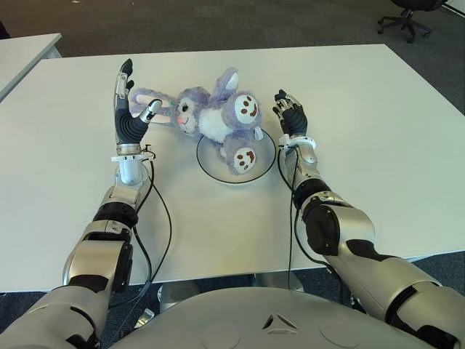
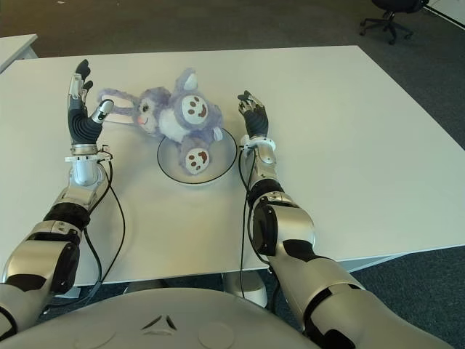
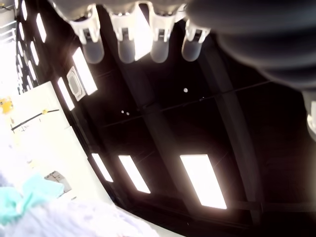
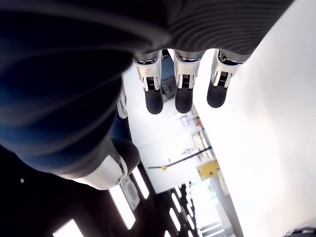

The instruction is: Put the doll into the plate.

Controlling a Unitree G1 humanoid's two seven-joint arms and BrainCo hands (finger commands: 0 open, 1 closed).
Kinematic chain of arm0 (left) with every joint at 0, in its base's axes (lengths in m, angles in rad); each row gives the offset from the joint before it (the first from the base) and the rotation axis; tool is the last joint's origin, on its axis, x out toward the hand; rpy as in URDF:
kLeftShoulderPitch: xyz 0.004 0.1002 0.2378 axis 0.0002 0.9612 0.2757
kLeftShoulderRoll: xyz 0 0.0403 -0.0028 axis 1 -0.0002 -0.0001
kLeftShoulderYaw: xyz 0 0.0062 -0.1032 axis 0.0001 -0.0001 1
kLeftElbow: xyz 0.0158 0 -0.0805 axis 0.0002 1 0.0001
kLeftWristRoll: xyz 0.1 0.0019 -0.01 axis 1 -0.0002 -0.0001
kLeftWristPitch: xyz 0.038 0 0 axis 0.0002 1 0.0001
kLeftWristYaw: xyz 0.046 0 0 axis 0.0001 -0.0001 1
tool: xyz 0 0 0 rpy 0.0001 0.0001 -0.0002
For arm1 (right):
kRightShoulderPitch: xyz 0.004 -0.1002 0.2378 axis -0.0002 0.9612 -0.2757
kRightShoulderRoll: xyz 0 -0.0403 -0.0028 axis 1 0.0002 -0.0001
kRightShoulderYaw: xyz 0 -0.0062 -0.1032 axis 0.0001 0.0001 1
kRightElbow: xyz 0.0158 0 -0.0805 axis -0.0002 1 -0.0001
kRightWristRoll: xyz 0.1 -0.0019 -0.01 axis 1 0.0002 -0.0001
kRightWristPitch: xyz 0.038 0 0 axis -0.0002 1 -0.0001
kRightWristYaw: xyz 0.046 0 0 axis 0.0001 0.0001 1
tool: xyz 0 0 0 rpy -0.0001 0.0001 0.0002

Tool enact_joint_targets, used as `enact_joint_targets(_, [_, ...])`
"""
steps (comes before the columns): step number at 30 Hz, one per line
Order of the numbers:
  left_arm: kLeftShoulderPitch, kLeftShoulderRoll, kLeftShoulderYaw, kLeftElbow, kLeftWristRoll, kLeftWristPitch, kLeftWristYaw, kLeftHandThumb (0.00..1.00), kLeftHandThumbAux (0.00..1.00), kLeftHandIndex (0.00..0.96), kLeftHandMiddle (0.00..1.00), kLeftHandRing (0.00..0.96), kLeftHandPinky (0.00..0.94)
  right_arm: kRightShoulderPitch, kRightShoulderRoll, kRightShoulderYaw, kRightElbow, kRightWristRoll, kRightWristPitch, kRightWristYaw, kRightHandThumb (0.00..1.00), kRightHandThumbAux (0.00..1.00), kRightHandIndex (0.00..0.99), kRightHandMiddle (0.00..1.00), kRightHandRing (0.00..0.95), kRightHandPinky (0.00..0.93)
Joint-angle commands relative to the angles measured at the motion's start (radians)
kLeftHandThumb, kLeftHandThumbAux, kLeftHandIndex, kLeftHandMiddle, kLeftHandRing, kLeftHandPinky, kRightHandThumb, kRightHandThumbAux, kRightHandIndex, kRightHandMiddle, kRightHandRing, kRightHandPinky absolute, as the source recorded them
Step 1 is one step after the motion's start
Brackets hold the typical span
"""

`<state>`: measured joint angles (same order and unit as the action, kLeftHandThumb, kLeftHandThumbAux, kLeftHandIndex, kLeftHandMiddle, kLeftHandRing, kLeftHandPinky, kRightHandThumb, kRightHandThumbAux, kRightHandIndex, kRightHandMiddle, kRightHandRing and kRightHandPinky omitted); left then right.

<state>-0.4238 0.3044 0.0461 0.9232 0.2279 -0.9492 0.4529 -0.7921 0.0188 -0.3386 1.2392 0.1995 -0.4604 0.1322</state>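
While the doll point(image 1: 214, 116) lies with its feet in the plate point(image 1: 211, 166) and its head on the white bench point(image 1: 378, 123), we see our left hand point(image 1: 129, 109) and right hand point(image 1: 290, 113) either side, fingers apart, empty. We read no writing.

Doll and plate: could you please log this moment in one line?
doll: feet in plate, head outside | left hand: open, by ear | right hand: open, beside plate

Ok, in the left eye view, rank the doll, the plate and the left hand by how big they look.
1. Doll, lying partly in the plate, looks largest.
2. Plate, looks smaller, though the doll hides part of it.
3. Left hand, open and raised beside the doll's ear, looks smallest.
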Motion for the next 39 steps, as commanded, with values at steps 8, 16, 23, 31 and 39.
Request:
enact_joint_targets(8, [0.082, -0.068, 0.013, 0.133, -0.037, 0.042, -0.042, 0.000, 0.390, 0.000, 0.040, 0.046, 0.048, 0.079, 0.008, -0.023, 0.052, 0.013, 0.041, -0.003, 0.689, 0.737, 0.397, 0.103, 0.075, 0.095])
enact_joint_targets(16, [0.044, -0.074, 0.011, 0.138, -0.056, 0.079, -0.095, 0.000, 0.430, 0.000, 0.044, 0.048, 0.056, 0.077, 0.011, -0.030, 0.053, 0.012, 0.046, 0.000, 0.689, 0.736, 0.397, 0.107, 0.078, 0.092])
enact_joint_targets(23, [0.024, -0.075, -0.005, 0.132, -0.046, 0.107, -0.122, 0.000, 0.452, 0.000, 0.056, 0.055, 0.052, 0.073, 0.015, -0.032, 0.055, 0.012, 0.050, 0.006, 0.688, 0.736, 0.397, 0.108, 0.079, 0.092])
enact_joint_targets(31, [0.004, -0.078, -0.014, 0.129, -0.045, 0.154, -0.153, 0.000, 0.472, 0.000, 0.053, 0.059, 0.060, 0.069, 0.021, -0.041, 0.056, 0.015, 0.058, 0.011, 0.689, 0.736, 0.397, 0.105, 0.080, 0.092])
enact_joint_targets(39, [-0.009, -0.090, -0.013, 0.127, -0.055, 0.190, -0.194, 0.000, 0.478, 0.000, 0.051, 0.060, 0.055, 0.067, 0.025, -0.042, 0.056, 0.013, 0.061, 0.008, 0.689, 0.736, 0.397, 0.103, 0.077, 0.091])
